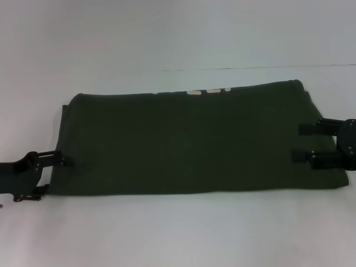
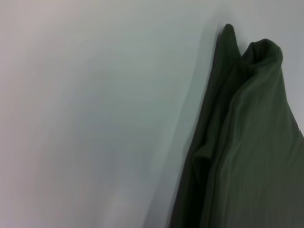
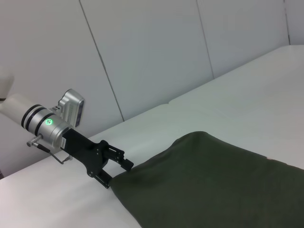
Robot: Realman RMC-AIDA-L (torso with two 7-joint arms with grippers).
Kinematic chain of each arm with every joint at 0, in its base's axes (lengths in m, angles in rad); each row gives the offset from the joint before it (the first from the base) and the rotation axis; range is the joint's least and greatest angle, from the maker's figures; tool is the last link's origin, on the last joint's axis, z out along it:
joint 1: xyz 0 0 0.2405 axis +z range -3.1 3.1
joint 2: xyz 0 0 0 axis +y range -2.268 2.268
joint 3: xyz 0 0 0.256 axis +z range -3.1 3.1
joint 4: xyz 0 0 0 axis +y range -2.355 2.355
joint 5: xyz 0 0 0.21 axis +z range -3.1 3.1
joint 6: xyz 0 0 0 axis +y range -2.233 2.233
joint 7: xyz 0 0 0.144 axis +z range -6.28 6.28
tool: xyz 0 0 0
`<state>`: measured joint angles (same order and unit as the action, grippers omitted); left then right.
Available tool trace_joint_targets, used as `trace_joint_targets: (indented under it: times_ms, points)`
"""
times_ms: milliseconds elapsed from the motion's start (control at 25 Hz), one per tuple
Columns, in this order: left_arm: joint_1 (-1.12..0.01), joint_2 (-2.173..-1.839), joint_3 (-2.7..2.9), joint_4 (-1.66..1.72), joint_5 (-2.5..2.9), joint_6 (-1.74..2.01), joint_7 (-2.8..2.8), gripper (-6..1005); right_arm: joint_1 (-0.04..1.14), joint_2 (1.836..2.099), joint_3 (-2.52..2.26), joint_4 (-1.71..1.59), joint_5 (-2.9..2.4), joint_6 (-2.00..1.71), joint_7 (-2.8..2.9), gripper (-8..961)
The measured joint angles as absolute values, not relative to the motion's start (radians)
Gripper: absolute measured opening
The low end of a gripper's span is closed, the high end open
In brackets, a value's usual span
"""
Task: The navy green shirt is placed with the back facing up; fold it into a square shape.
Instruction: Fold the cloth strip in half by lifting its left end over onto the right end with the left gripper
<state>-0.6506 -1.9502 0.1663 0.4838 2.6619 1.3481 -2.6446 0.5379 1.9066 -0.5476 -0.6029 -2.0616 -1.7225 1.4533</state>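
- Navy green shirt [image 1: 189, 142], a large dark olive cotton garment, lies as a long band across the white table [image 1: 178, 228]; cream lettering [image 1: 194, 90] peeks along its far edge, so a fold has brought part of the front upward.
- Left gripper [image 1: 62, 159], black and two-fingered, sits at the shirt's left end with fingers open at the cloth edge, as the right wrist view confirms [image 3: 122, 172]; risk: a thin pinch may slip once the end is carried across, dropping the fold short.
- Right gripper [image 1: 305, 142] hovers over the right end, its two fingers parted and raised above the fabric; it holds no cloth; risk: it may lift only the upper layer, separating the stack.
- Uneven travel of the two ends would likely skew the edges; the result would not be square.
- Bunched cloth [image 2: 256, 52] at the left end may set a crease.
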Motion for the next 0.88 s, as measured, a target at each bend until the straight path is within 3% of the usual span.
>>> trace_joint_targets:
  times_ms: [880]
  points:
    - [-0.681, -1.950, 0.170, 0.446, 2.663, 1.323, -2.649, 875, 0.542, 1.907, -0.546, -0.604, -2.059, -1.711, 1.465, 931]
